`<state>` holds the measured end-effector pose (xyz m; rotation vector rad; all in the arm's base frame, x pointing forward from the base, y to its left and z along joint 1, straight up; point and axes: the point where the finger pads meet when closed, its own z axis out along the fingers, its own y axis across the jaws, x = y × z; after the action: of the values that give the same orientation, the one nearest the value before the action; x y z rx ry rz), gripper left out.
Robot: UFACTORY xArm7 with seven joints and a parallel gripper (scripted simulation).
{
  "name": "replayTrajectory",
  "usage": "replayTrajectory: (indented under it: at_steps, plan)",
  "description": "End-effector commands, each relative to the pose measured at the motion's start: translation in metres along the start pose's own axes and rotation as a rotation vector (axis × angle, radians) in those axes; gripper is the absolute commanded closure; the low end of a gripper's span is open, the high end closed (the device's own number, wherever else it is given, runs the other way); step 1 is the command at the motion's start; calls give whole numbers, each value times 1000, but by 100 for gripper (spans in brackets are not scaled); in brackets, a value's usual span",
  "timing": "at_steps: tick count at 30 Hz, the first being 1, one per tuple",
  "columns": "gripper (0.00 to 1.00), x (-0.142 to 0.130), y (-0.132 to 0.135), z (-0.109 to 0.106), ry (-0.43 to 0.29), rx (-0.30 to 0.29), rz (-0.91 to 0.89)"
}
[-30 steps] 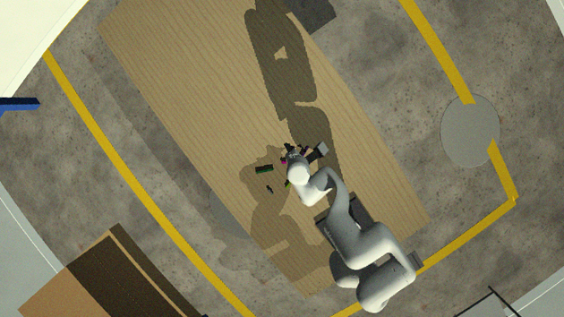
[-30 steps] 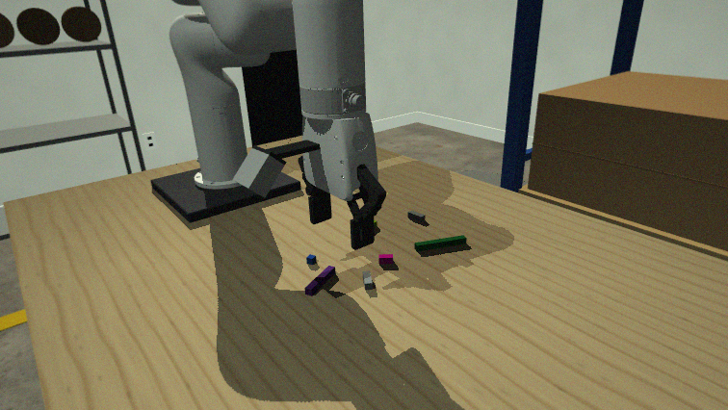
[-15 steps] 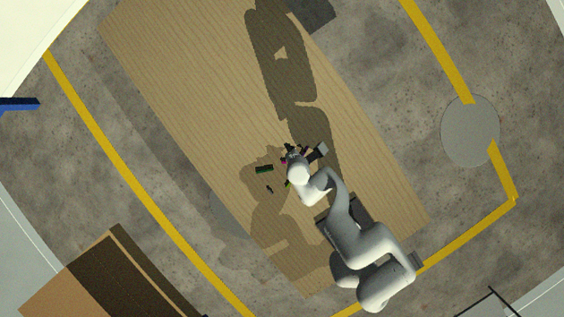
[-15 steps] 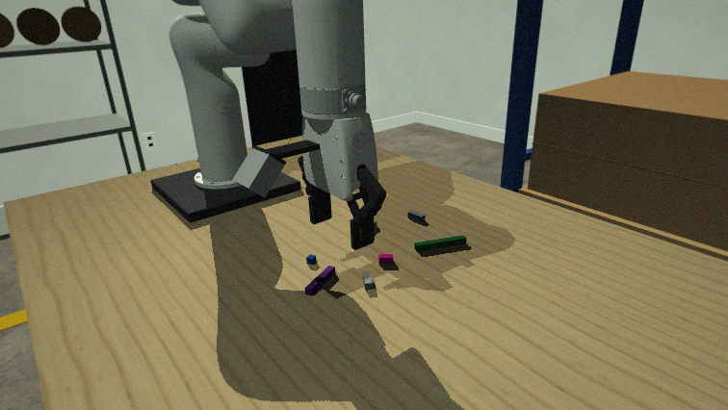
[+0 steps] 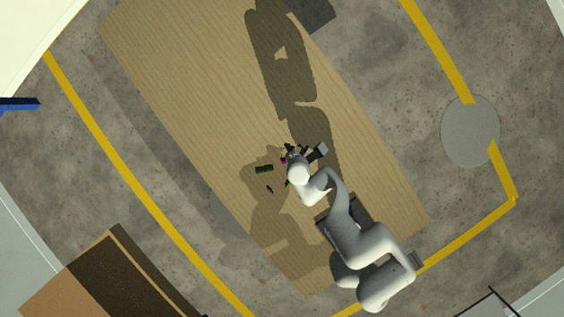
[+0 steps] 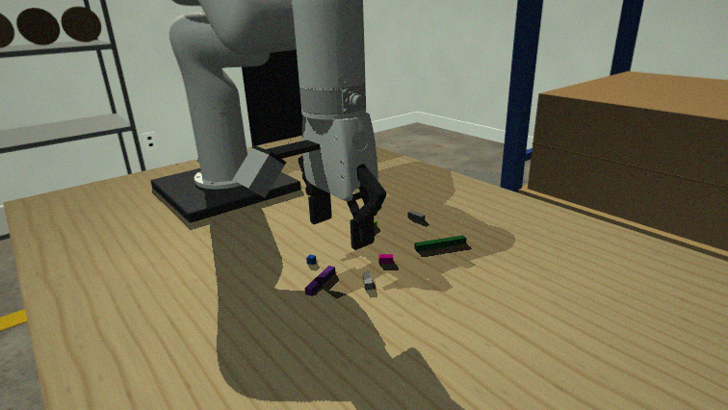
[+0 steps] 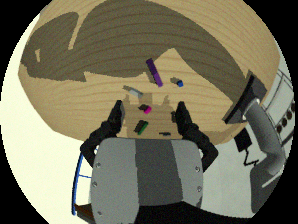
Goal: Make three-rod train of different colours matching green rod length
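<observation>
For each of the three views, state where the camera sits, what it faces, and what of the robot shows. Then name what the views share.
Top: high overhead, looking down on the table and floor; the whole arm shows.
Exterior: beyond the table's far end, facing the arm's base plate; forearm and open tool show.
Wrist: on the arm, looking down past the tool at the tabletop; its body and fingers show.
Shared: the green rod, also seen from the top; purple rod in exterior and wrist.
</observation>
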<state>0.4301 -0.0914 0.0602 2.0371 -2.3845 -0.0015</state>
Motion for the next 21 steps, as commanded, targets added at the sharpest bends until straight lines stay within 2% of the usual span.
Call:
replayTrajectory:
  at_steps: [1,7,21]
  plan:
    - [0,0,-1,-1,1,4,6]
    - [0,-4,0,-1,1,4,68]
    - [0,-27,10,-2,0,4,513]
